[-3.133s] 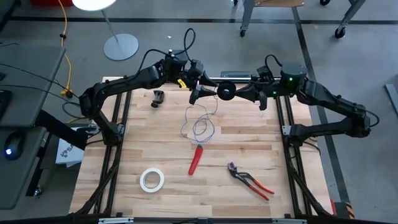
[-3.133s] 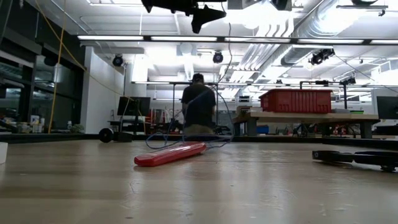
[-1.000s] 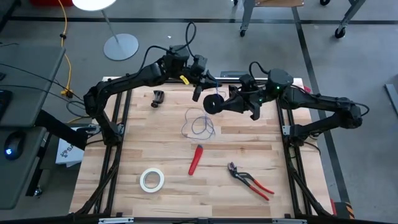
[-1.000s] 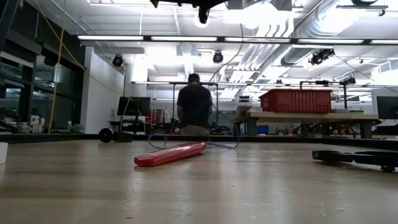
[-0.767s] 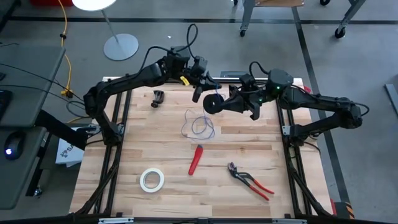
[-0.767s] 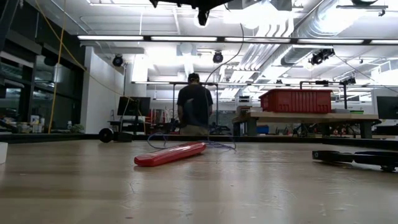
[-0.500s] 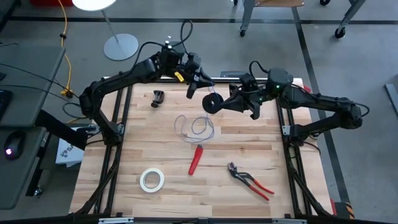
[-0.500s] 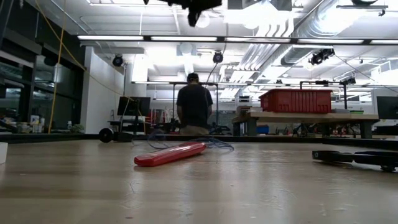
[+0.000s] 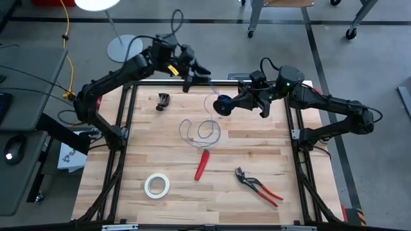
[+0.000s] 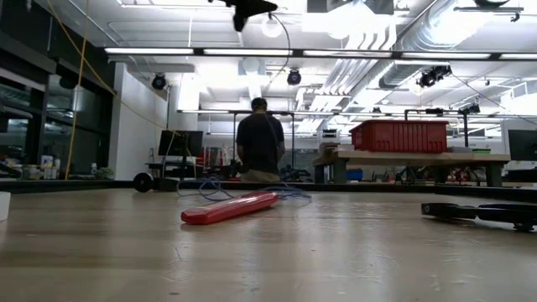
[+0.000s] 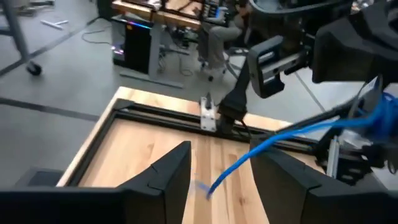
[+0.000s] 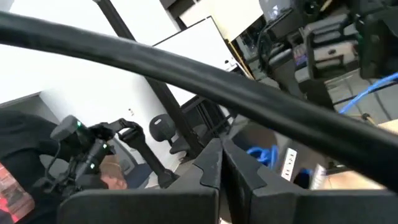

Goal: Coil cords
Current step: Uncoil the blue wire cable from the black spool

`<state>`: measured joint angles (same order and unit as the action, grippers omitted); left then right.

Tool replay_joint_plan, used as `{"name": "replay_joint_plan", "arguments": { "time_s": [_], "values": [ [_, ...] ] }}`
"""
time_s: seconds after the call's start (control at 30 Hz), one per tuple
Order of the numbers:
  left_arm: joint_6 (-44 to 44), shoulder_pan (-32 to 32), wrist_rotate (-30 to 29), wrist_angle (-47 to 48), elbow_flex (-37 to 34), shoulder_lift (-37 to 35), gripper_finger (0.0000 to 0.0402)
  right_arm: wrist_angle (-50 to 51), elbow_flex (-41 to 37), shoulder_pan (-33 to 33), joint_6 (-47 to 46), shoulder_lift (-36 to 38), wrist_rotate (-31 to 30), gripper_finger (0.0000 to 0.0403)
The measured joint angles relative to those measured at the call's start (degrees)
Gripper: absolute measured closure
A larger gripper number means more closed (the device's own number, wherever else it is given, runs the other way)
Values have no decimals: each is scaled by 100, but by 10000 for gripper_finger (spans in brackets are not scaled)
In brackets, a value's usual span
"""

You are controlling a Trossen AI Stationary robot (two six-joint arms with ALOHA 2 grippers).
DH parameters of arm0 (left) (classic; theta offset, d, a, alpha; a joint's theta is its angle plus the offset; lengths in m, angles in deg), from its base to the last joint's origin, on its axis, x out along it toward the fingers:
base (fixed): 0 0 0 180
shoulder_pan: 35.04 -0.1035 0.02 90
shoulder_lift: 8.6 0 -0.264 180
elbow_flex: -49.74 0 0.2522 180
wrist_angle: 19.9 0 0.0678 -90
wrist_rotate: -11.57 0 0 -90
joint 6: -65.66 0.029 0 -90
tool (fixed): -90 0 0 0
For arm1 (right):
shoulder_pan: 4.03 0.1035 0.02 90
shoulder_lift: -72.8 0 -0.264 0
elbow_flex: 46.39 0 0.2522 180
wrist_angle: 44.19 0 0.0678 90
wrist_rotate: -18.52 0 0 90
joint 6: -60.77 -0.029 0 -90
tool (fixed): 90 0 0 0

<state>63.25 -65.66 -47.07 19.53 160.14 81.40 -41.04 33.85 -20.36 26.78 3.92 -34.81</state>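
Note:
The cord is a thin blue wire. Its loose loops (image 9: pixel 200 130) lie on the table's middle, and one strand (image 11: pixel 280 140) rises to a small black spool (image 9: pixel 223 104). My right gripper (image 9: pixel 232 102) is shut on the spool, well above the table near its far edge. My left gripper (image 9: pixel 194 78) stands open, high and to the spool's far left. In the left wrist view the strand runs between its fingers (image 11: pixel 221 155); it seems to touch neither. The low view shows the left gripper (image 10: pixel 247 8) only at the top edge. My right gripper holds the black spool (image 9: pixel 224 105) at its fingertips, reaching about level from the table's right side. The spool is lifted clear of the table, with blue wire (image 11: pixel 380 117) wound on it. The fingers (image 12: pixel 211 168) hide which part of the spool they are on.
A red-handled tool (image 9: pixel 201 165) lies just near of the loops, red-handled pliers (image 9: pixel 257 186) to its near right, a white tape roll (image 9: pixel 157 185) near left, a small black object (image 9: pixel 164 101) far left. A person (image 10: pixel 260 143) is in the room behind.
My left gripper has moved up and toward the table's far left corner, away from the spool. The loops on the table have sagged and spread toward the left. The right gripper has moved the spool a little left and nearer.

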Motion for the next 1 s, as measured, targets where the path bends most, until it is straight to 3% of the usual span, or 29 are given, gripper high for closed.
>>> {"name": "replay_joint_plan", "arguments": {
  "time_s": [0.27, 0.4, 0.57, 0.73, 0.87, 1.0],
  "values": [
    [29, -398, -14, 564, -2, -490, 233, 47, 0, -157, 112, 2, 64, 403],
    [470, -424, -43, 819, -2, -632, 233, 463, 0, -244, 290, 7, 83, 403],
    [698, -408, -57, 1483, -125, -641, 233, 1688, 0, -363, 620, 7, -35, 403],
    [685, -209, -20, 1548, -669, -639, 233, 3833, 0, -434, 1191, 5, -907, 403],
    [248, 75, 327, 613, -1519, -648, 233, 5831, 0, -410, 1535, 4, -2084, 403],
    [-1043, 355, 695, -1467, -2706, -714, 234, 7140, -195, -349, 1588, 1, -2846, 403]
  ]
}}
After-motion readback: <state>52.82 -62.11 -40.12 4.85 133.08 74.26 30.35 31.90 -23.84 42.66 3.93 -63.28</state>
